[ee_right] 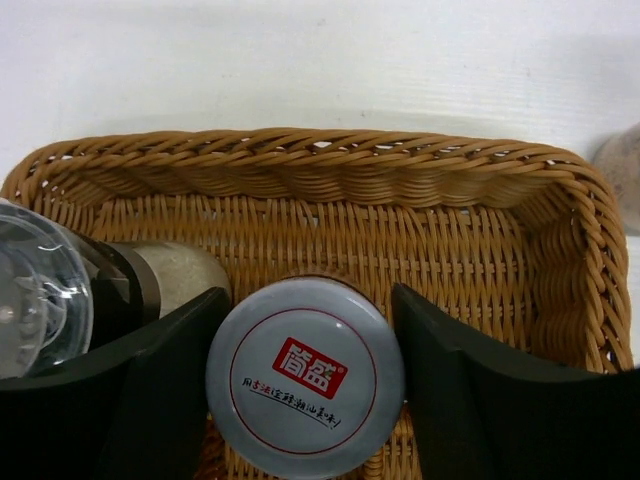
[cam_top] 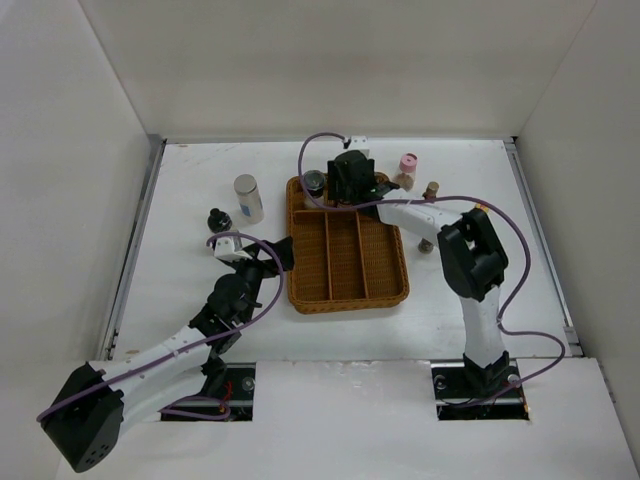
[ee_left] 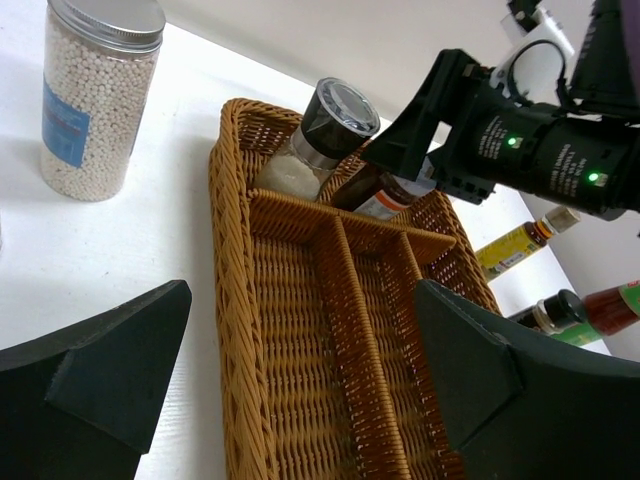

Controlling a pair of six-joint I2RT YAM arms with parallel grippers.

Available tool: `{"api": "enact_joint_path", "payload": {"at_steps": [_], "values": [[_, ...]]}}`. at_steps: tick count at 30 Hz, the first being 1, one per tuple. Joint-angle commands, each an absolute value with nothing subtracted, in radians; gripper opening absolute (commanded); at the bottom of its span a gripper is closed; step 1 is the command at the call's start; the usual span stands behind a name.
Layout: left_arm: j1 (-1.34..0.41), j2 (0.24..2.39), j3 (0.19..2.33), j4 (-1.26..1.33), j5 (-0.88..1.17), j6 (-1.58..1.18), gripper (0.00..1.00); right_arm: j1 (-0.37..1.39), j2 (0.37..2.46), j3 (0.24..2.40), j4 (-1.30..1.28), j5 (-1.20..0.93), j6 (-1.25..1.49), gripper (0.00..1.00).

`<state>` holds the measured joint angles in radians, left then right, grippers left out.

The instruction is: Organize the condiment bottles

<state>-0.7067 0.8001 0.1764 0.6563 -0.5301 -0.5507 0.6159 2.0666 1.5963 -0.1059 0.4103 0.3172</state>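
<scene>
The left gripper's (ee_left: 300, 300) black fingers, spread wide, frame a brown wicker tray (ee_left: 232, 300). In its far compartment stand a black-capped grinder (ee_left: 325, 130) and a brown bottle (ee_left: 383, 195), with the right gripper (ee_left: 405, 175) reaching down around the bottle. A silver-lidded jar of white beads (ee_left: 95, 100) stands left of the tray.

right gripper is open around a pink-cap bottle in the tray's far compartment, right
Not quite: the cap is grey, not pink. The right wrist view shows the right gripper open around a grey-cap bottle in the tray's far compartment.
</scene>
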Motion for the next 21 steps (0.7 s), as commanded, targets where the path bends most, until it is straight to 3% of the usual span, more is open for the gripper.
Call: {"api": "enact_joint_path", "payload": {"at_steps": [1,8,12,21], "values": [[-0.699,0.787,0.172,0.71,-0.511,-0.563,0.96,0.624,2.033,1.631,-0.06,0.405,0.334,0.75],[-0.699,0.785,0.17,0.71,-0.509,-0.563,0.96,0.604,1.918,1.588,-0.051,0.39,0.322,0.89],[-0.699,0.792,0.173,0.71,-0.506,-0.563,0.96,0.509,1.853,1.614,-0.067,0.4,0.287,0.88],[-0.699,0.795,0.173,0.713,-0.505,-0.565,0.96,0.323,1.92,1.749,-0.299,0.477,0.187,0.86]]}}
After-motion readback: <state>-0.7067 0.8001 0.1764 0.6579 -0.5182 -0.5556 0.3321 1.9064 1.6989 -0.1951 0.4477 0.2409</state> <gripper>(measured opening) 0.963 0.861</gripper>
